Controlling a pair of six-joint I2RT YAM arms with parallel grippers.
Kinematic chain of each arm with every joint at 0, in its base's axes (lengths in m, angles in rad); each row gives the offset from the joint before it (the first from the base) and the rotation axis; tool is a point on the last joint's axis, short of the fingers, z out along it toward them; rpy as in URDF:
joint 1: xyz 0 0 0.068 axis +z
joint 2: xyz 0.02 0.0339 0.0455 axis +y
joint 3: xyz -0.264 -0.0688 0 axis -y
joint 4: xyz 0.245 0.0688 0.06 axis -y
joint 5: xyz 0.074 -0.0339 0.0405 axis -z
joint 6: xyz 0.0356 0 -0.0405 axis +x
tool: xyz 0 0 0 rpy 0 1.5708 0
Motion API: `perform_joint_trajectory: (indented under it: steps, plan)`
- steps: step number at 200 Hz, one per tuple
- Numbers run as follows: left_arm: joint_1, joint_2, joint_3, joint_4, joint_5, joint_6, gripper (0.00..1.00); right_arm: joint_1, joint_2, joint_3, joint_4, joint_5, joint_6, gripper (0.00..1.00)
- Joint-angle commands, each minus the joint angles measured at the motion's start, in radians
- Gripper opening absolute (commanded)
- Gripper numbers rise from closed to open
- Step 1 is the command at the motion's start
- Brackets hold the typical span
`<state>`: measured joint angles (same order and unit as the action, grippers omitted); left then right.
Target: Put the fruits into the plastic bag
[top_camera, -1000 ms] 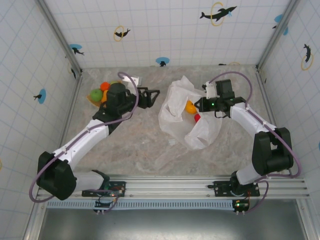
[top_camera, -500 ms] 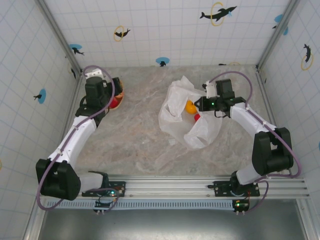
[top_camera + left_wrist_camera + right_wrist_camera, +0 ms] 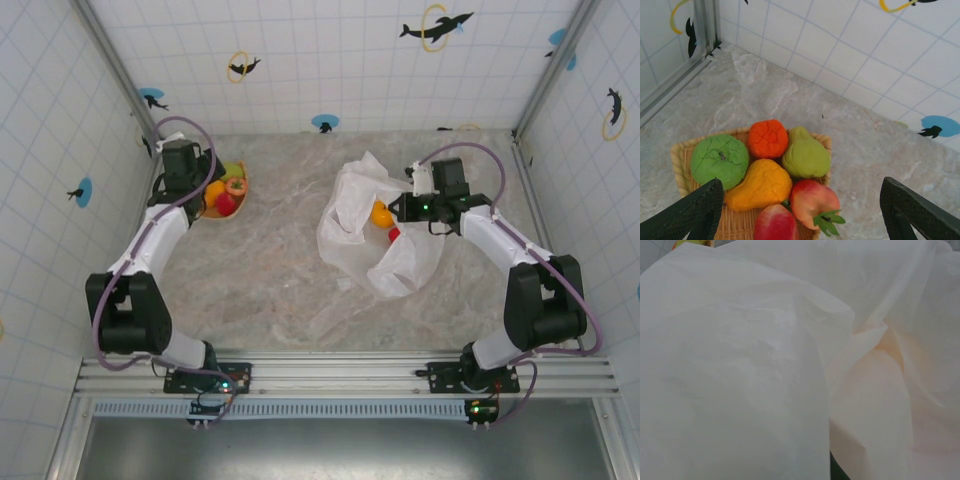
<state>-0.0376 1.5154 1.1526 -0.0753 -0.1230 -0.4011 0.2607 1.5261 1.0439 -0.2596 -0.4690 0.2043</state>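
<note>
Plastic bag: the crinkled white plastic bag [image 3: 400, 265] lies on the marble-patterned table [image 3: 270, 280], right of the middle, with its mouth gaping upward.
Fruits in the bag: a small red fruit [image 3: 394, 234] sits inside the mouth. An orange-yellow fruit [image 3: 380, 213] lies just beyond it.
Right gripper: the right gripper [image 3: 398, 210] is at the bag's right rim beside the orange-yellow fruit. Its fingers are clenched together, pinching the film.
Right wrist view: folds of white film [image 3: 740, 365] press close to the lens. A faint orange tint glows through them on the right, where the overhead view has a whole fruit. The fingers cannot be made out here.
Left gripper: the left gripper [image 3: 801, 182] hangs over the far-left corner with its fingers spread wide, grasping nothing.
Left fingers: the dark fingers [image 3: 695, 215] stand at the lower corners of the wrist view, flanking the fruit and apart from it.
Wicker basket: the wicker basket [image 3: 676, 155] rests on the table near the tiled wall [image 3: 850, 45].
Fruits in the basket: nearest is a red fruit [image 3: 775, 224], touching a red apple [image 3: 812, 200] with a green leaf. Next comes a yellow-orange pear [image 3: 758, 184], then a green apple [image 3: 720, 160] and a green pear [image 3: 806, 156]. An orange tangerine [image 3: 768, 138] lies farthest.
Views compared: the left wrist view tells six fruits apart, while the overhead view gives them as small patches of colour beside the arm.
</note>
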Motion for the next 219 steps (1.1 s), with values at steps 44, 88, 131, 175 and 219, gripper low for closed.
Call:
perform_joint_trajectory:
  steps: [44,88,131,175,219]
  plan:
    - [0.043,0.15,0.131,-0.098,-0.043,0.033,0.84,0.012,-0.017,0.013,0.019,-0.008,0.009,0.0]
    - [0.108,0.252,0.19,-0.132,-0.026,0.037,0.84,0.014,-0.009,-0.001,0.035,-0.019,0.008,0.0]
    - [0.136,0.355,0.269,-0.177,-0.045,0.06,0.84,0.013,-0.001,-0.013,0.049,-0.023,0.007,0.0]
    - [0.143,0.446,0.327,-0.205,-0.039,0.071,0.84,0.013,0.011,-0.007,0.048,-0.025,0.004,0.0]
    - [0.146,0.515,0.364,-0.219,-0.017,0.074,0.83,0.013,0.017,-0.01,0.049,-0.025,0.004,0.0]
